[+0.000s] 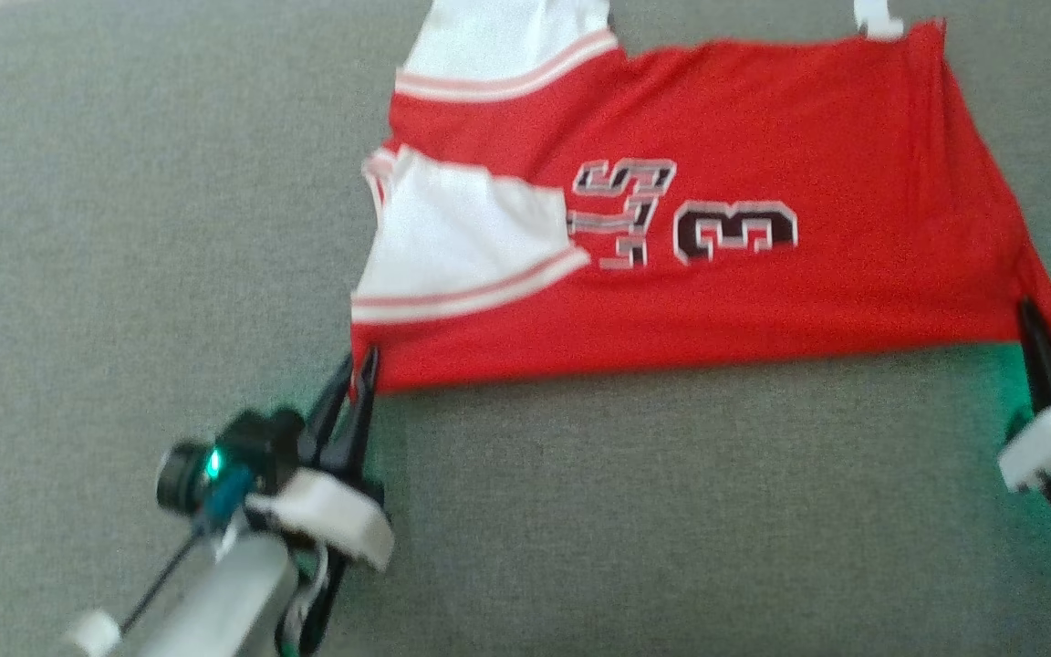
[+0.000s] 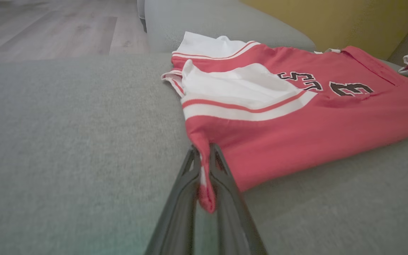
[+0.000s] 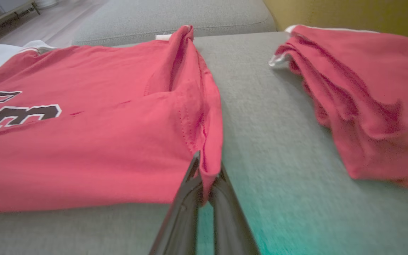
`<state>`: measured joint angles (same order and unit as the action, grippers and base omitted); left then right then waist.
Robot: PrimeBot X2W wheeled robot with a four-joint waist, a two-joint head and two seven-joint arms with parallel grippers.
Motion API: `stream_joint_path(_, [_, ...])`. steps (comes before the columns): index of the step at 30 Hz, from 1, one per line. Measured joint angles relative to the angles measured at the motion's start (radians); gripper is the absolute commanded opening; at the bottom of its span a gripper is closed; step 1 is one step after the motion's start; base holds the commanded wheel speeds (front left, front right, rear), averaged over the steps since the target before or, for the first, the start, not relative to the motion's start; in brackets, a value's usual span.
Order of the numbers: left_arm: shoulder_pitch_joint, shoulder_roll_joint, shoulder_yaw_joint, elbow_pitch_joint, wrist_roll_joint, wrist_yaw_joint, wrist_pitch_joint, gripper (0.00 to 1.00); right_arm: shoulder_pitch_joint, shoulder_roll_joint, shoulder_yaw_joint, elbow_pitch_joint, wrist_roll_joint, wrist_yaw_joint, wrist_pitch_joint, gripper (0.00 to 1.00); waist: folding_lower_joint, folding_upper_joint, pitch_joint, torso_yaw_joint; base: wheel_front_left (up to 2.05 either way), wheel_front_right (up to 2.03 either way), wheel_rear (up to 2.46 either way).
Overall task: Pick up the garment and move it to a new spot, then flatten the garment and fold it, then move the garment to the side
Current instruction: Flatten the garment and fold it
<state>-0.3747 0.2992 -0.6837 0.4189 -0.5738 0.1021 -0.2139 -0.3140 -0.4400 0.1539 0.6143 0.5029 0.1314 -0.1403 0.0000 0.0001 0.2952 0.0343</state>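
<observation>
- The garment (image 1: 763,301) is lying on the grey sofa seat (image 1: 580,511), from centre to right and toward the far side. It is spread mostly flat, with the numerals facing up.
- The left end effector (image 1: 359,365) is being kept pressed together on the near-left corner. In the left wrist view, red cloth (image 2: 296,131) is being squeezed between the fingers (image 2: 221,170).
- The right end effector (image 1: 1036,333) is likewise being kept pressed together, on the near-right corner. In the right wrist view, a raised ridge of hem (image 3: 207,141) is being pinched at the tips (image 3: 205,170).
- The near edge is being held straight between the two pinches.
- The left side is partly folded in: a white panel (image 1: 462,228) with striped trim is lying folded over the red and covering part of the lettering. A second white panel (image 1: 507,41) is running off the far edge of the head view.
- A second red cloth (image 3: 367,106) with a white corner is lying to the right, apart from the garment and not being touched.
- Progress, as judged:
  - Whether the move to a new spot is done cannot be told.
  - Folding is looking to be the step in hand, with both near corners gripped.
  - The near side is already folded over the front.
  - The move to the side is being left for last.
- Flipped white panel is a sleeve turned in as part of the fold.
</observation>
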Motion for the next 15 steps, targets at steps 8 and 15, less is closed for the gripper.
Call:
stream_joint_path(8, [0.211, 0.06, -0.027, -0.174, -0.008, 0.074, 0.034, 0.0, 0.196, -0.052, -0.021, -0.14, 0.027, 0.0, 0.03, 0.0, -0.0001, 0.0, -0.041, -0.016, 0.0, 0.0, 0.0])
stream_joint_path(15, [0.275, 0.113, -0.029, -0.288, -0.02, 0.109, 0.076, 1.0, 0.308, -0.039, -0.104, -0.245, 0.049, 0.0, 0.08, 1.0, -0.0001, 0.0, -0.031, -0.014, 0.0, 0.0, 0.0])
